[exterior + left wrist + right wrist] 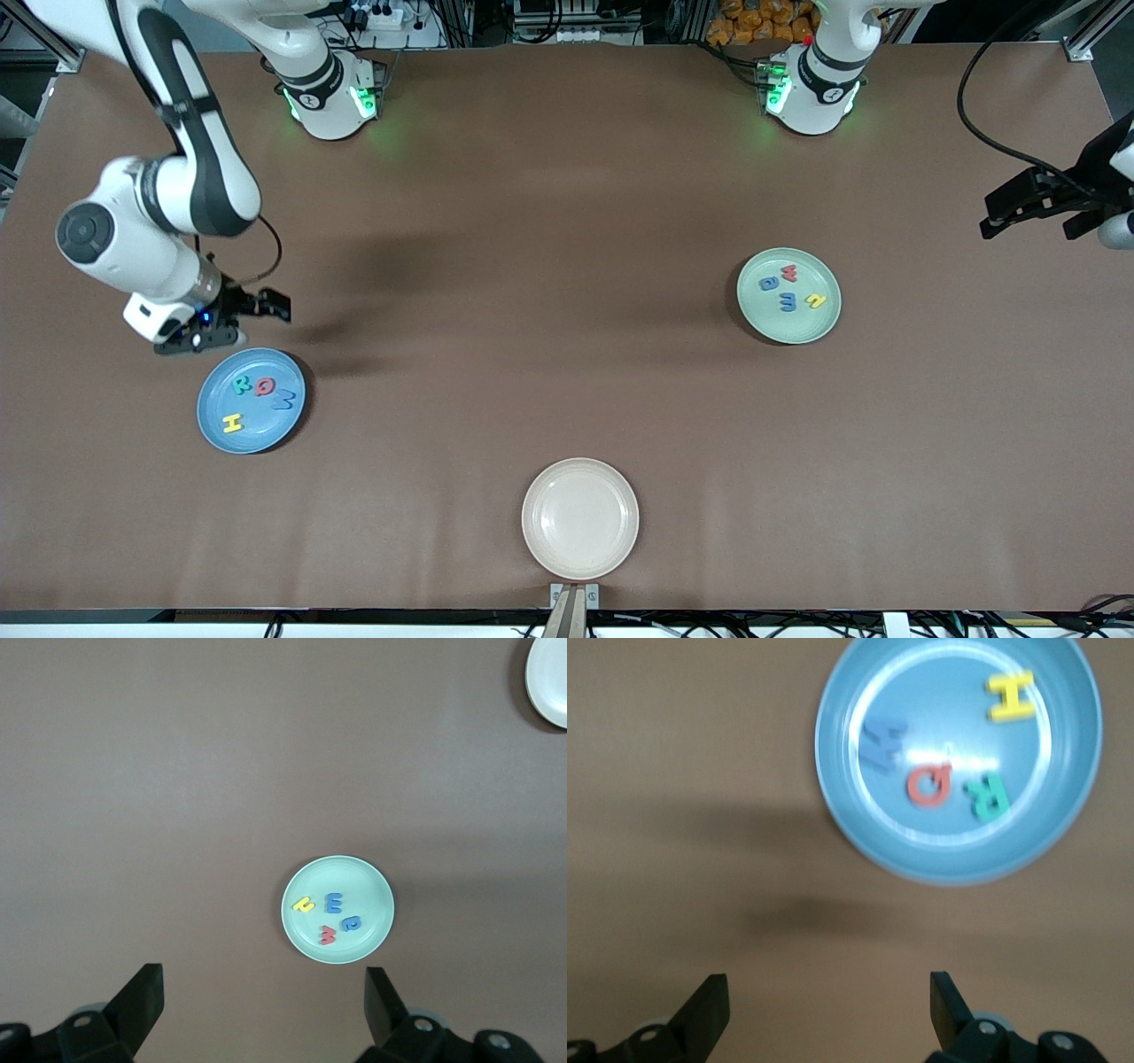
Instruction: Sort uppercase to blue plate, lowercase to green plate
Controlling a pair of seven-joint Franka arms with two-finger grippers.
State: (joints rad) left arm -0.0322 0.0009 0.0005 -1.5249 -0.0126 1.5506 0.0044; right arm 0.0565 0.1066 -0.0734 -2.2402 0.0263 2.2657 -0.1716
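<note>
Right tool (237, 321) up in the air at the right arm's end of the worktop (496, 266), just off the rim of the blue plate (213, 430); fingers (709, 1010) spread wide, nothing between them.

Blue plate resting on the worktop toward the right arm's end. Four capitals lying flat inside: yellow H (233, 424), teal R (241, 385), red Q (265, 387), blue M (283, 400). H nearest the front camera; R, Q and M in a loose row beside one another, apart from each other. Same four visible in the right wrist view, all within the rim.

Beige plate (580, 518) near the front camera's edge of the worktop, about midway between the two arms' ends, well apart from both coloured plates.

Green plate (819, 323) toward the left arm's end, farther from the front camera than the blue plate. Four lowercase letters clustered inside: red w (790, 273), blue letter (769, 283) beside it, blue m (788, 302), small yellow letter (816, 301).

Left tool (1028, 213) raised at the left arm's end of the worktop, well apart from the green plate; fingers (142, 1005) spread wide, empty.
</note>
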